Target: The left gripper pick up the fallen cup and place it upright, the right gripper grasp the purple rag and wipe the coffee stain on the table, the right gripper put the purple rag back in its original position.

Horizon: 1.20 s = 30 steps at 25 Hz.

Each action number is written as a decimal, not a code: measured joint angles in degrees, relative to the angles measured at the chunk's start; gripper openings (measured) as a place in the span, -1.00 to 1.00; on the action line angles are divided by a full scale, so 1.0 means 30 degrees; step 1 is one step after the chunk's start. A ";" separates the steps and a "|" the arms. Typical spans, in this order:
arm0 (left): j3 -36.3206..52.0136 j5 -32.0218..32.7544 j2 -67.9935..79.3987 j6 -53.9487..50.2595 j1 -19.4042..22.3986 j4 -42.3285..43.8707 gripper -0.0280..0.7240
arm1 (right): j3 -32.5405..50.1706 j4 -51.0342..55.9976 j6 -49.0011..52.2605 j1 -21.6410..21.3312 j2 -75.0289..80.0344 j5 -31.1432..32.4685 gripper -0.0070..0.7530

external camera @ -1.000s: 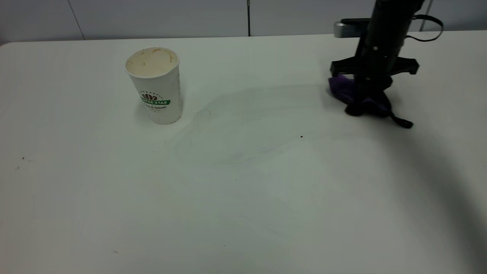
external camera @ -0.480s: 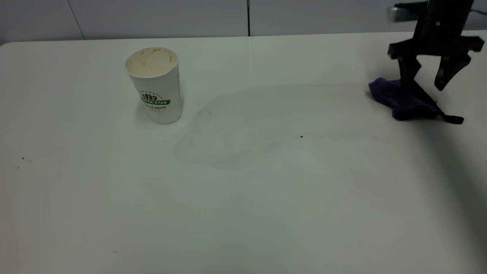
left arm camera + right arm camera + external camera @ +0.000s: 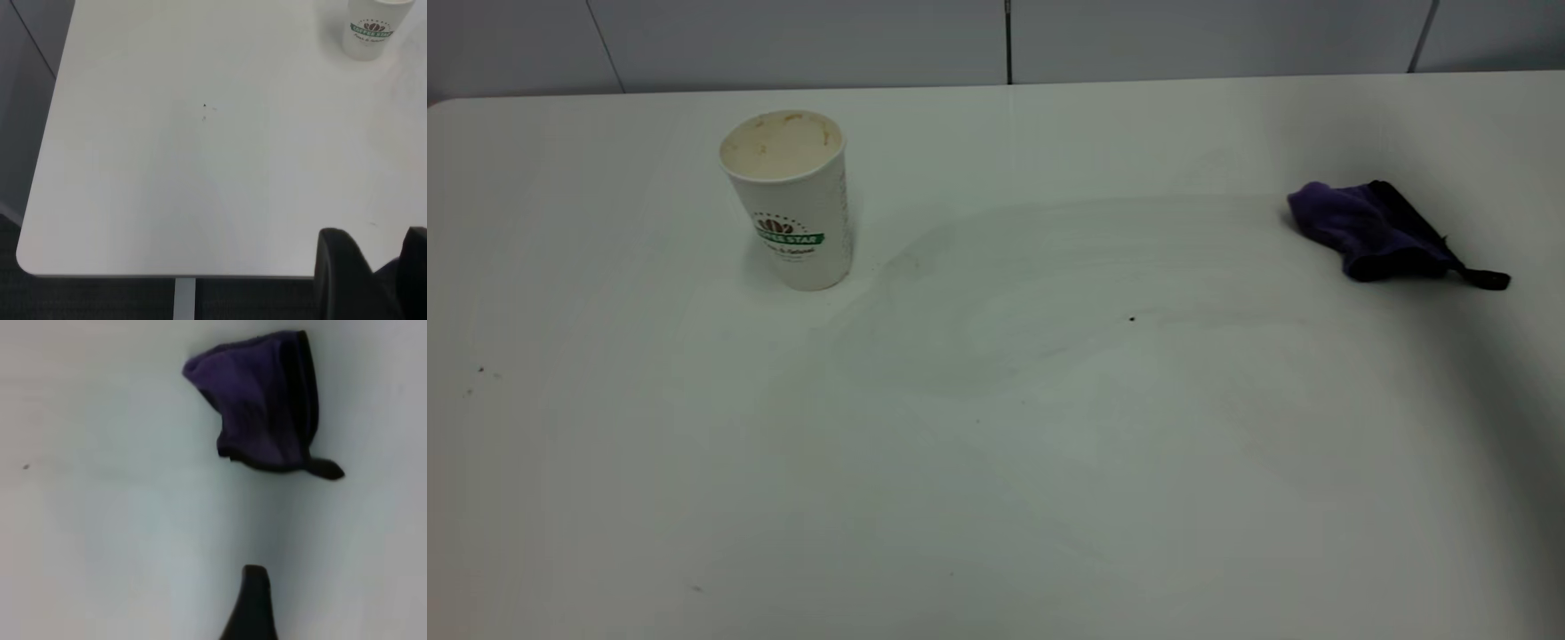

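Neither arm showed in the view from outside. In the left wrist view, two dark rounded fingers point(image 3: 343, 277) of the left gripper point(image 3: 373, 273) poked into the picture over the near edge of the table point(image 3: 167, 200). There was a gap between them and nothing in it, so the gripper was open and held nothing. In the right wrist view, only one dark pointed fingertip point(image 3: 252, 603) of the right gripper showed. It hung above the table, apart from the rag. I could not tell if that gripper was open or closed.

The cup point(image 3: 790, 197) stood upright on the far left part of the table. It was tall, white paper with a green band, and creamy stains inside. The purple rag point(image 3: 1369, 229) lay bunched up on the far right side, well apart from the cup. It looked soft and fuzzy, with a black edge and a short black strap point(image 3: 1485, 278) sticking out.

The table was smooth and white. Faint wipe marks point(image 3: 996, 302) spread between the cup and the rag. A tiny dark speck point(image 3: 1131, 318) sat there too.

In the left wrist view the top of the cup was cut off.
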 joint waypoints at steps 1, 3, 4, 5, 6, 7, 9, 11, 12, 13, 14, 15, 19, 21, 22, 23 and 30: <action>0.0000 0.0000 0.0000 0.0000 0.0000 0.0000 -0.28 | 0.1060 0.0128 -0.0052 0.0017 -0.1808 0.0024 0.94; 0.0000 0.0000 0.0000 0.0000 0.0000 0.0000 -0.28 | 0.3612 0.0150 -0.0124 0.0018 -0.5595 0.0213 0.94; 0.0000 0.0000 0.0000 0.0000 0.0000 0.0000 -0.28 | 0.4616 0.0150 -0.0124 0.0018 -0.7205 0.0272 0.94; 0.0000 0.0000 0.0000 0.0124 0.0000 0.0000 -0.28 | 0.5787 0.0150 -0.0124 0.0018 -0.9138 0.0348 0.93; 0.0000 0.0000 0.0000 0.0124 0.0000 0.0000 -0.28 | 0.6939 0.0150 -0.0106 0.0018 -1.1075 0.0372 0.93; 0.0000 0.0000 0.0000 0.0124 0.0000 0.0000 -0.28 | 0.8094 0.0150 -0.0106 0.0018 -1.2684 0.0409 0.93; 0.0000 0.0000 0.0000 0.0124 0.0000 0.0000 -0.28 | 1.0154 0.0150 0.0064 0.0018 -1.6351 0.0572 0.92; 0.0000 0.0000 0.0000 0.0124 0.0000 0.0000 -0.28 | 1.2173 0.0000 0.0362 0.0018 -1.9104 0.0667 0.91; 0.0000 0.0000 0.0000 0.0124 0.0000 0.0000 -0.28 | 1.2955 0.0000 0.0416 0.0018 -2.0343 0.0667 0.91; 0.0000 0.0000 0.0000 0.0020 0.0000 0.0000 -0.28 | 1.3919 -0.0181 0.0435 0.0018 -2.1418 0.0667 0.90; 0.0000 0.0000 0.0000 0.0020 0.0000 0.0000 -0.28 | 1.4919 -0.0223 0.0456 0.0018 -2.2435 0.0667 0.90; 0.0000 0.0000 0.0000 0.0020 0.0000 0.0000 -0.28 | 1.5810 -0.0241 0.0476 0.0018 -2.3329 0.0667 0.89; 0.0000 0.0000 0.0000 0.0020 0.0000 0.0000 -0.28 | 1.9748 -0.0218 0.0603 0.0018 -2.8236 -0.0298 0.88; 0.0000 0.0000 0.0000 0.0020 0.0000 0.0000 -0.28 | 2.1269 -0.0236 0.0702 0.0018 -3.0746 -0.0348 0.87; 0.0000 0.0000 0.0000 0.0020 0.0000 0.0000 -0.28 | 2.1785 -0.0236 0.0702 0.0018 -3.1639 -0.0314 0.86; 0.0000 0.0000 0.0000 0.0020 0.0000 0.0000 -0.28 | 2.2302 -0.0255 0.0717 0.0018 -3.2614 -0.0226 0.86; 0.0000 0.0000 0.0000 0.0020 0.0000 0.0000 -0.28 | 2.4772 -0.0333 0.0916 0.0018 -3.6388 0.0028 0.82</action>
